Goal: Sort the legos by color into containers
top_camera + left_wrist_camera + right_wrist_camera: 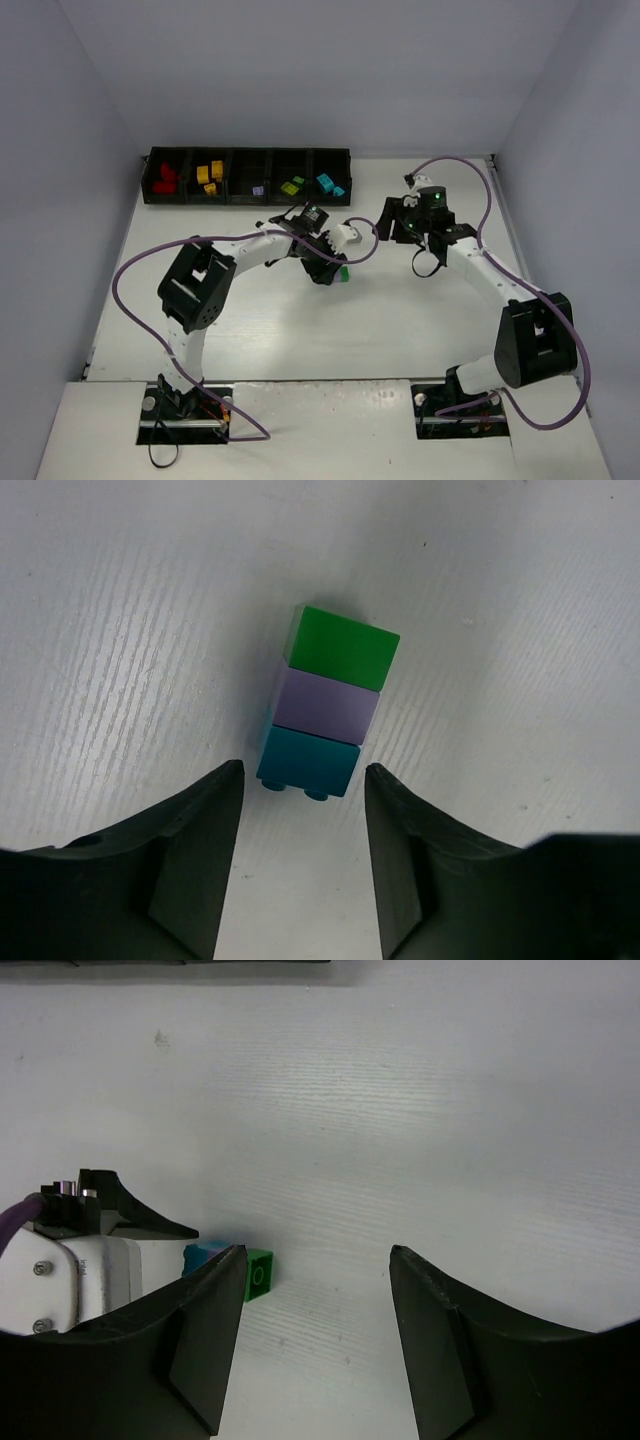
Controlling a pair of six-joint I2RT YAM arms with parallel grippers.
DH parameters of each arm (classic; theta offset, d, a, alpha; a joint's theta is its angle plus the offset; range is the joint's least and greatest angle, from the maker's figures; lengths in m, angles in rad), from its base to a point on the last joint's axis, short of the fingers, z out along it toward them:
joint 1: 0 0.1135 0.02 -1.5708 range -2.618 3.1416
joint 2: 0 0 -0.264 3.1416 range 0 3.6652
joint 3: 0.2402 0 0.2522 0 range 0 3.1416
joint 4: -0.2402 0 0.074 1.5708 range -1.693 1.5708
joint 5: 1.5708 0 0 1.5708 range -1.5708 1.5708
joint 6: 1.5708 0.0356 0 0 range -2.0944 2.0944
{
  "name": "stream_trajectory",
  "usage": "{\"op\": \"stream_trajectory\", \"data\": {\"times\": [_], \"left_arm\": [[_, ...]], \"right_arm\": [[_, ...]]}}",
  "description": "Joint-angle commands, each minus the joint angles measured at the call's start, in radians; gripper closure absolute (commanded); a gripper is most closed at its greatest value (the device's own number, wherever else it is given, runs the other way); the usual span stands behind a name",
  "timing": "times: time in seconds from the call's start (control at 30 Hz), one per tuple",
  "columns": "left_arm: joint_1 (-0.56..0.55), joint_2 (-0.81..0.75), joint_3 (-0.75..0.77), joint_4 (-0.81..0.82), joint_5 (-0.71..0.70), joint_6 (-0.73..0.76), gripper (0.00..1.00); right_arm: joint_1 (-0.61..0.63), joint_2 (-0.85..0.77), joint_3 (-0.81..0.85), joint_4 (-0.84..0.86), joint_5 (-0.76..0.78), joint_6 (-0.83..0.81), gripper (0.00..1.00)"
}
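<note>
White tabletop (300,330), boxed in by pale grey walls (300,70), fills my overhead view. At its far edge, towards the left, sits the long low black plastic tray (250,153) of five square compartments. Left to right I read red bricks (165,178), yellow bricks (210,175), one lilac brick (258,189), green and yellow pieces (292,185) and cyan bricks (328,184).

Nearer to me, around the middle of the table, lies a small stack of three plastic bricks (328,717). Green, lilac and teal are joined in a row, and the stack is on its side with the teal end's studs pointing at my left gripper (303,810). Its fingers are spread, one on either side of the teal end. A sliver of bare table shows on each side, so nothing is grasped.

My right gripper (315,1260) hangs just to the right of that spot, jaws parted with only table between them. Its camera catches the green end of the stack beside the left arm's white housing (90,1280).
</note>
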Motion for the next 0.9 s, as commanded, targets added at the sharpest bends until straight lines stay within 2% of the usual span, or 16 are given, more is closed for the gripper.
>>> {"op": "stream_trajectory", "data": {"times": [0.0,0.4,0.5,0.6,0.7,0.87], "left_arm": [[-0.002,-0.031,0.005,0.056,0.017,0.018,0.56],[-0.002,-0.033,-0.032,0.130,0.031,-0.001,0.55],[-0.002,-0.045,-0.049,0.131,0.037,-0.002,0.57],[-0.001,-0.080,-0.069,0.153,0.043,-0.016,0.72],[0.007,-0.118,-0.074,0.176,0.063,-0.030,0.81],[0.050,-0.181,-0.063,0.193,0.129,-0.071,0.87]], "right_arm": [[-0.005,-0.047,-0.012,0.034,-0.031,0.008,0.45],[-0.003,-0.072,-0.061,0.034,-0.060,0.011,0.45],[-0.003,-0.077,-0.070,0.036,-0.075,0.014,0.45],[-0.002,-0.071,-0.073,0.034,-0.107,0.011,0.45],[0.001,-0.061,-0.075,0.037,-0.146,0.014,0.45],[0.004,-0.049,-0.054,0.051,-0.235,0.031,0.43]]}}
